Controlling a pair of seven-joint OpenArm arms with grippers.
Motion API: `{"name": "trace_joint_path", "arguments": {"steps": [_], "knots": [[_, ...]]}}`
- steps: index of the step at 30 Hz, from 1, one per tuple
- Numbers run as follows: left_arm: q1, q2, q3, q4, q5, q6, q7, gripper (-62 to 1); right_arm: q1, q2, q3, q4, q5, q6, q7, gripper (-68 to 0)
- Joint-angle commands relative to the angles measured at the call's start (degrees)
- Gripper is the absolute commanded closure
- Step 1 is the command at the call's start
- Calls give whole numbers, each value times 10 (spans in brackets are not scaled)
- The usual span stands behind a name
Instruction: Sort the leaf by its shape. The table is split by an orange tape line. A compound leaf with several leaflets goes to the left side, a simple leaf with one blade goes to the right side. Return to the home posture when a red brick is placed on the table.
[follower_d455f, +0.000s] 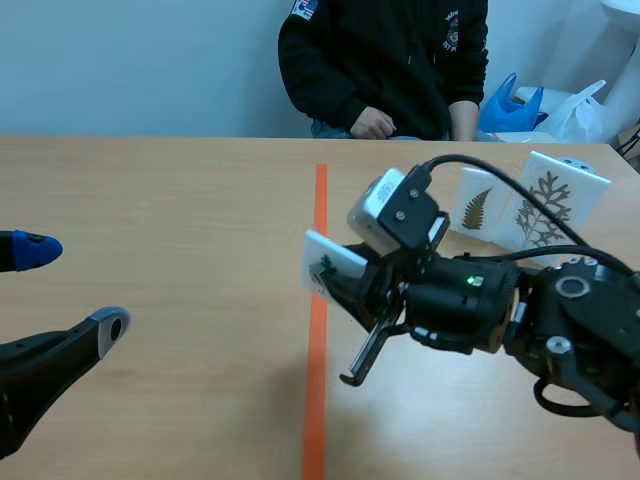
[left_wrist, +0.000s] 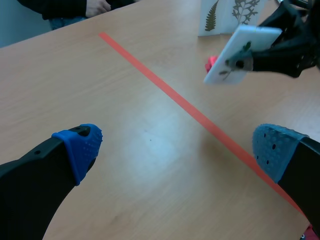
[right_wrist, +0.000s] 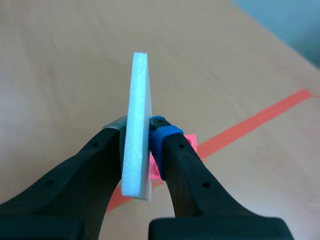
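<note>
Table in scene view. The right arm entered from the lower right, forearm near level. Its gripper was clamped on the leaf card at frame centre. The card was held on edge, clear of the table, about over the tape line. The left gripper, lower left, was wide open, empty and well apart.
</note>
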Motion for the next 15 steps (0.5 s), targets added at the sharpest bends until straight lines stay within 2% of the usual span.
{"name": "trace_joint_path", "arguments": {"steps": [1,7,15], "knots": [[-3,-3,-3,3,-6,-2,-9,-623,-8,6,20,17,22,8,-2,-15],[-3,-3,-3,3,-6,-2,-7,-623,-50,6,121,68,94,30,-47,-15],[-3,-3,-3,3,-6,-2,-7,-623,-79,5,273,85,184,30,-120,-15]]}}
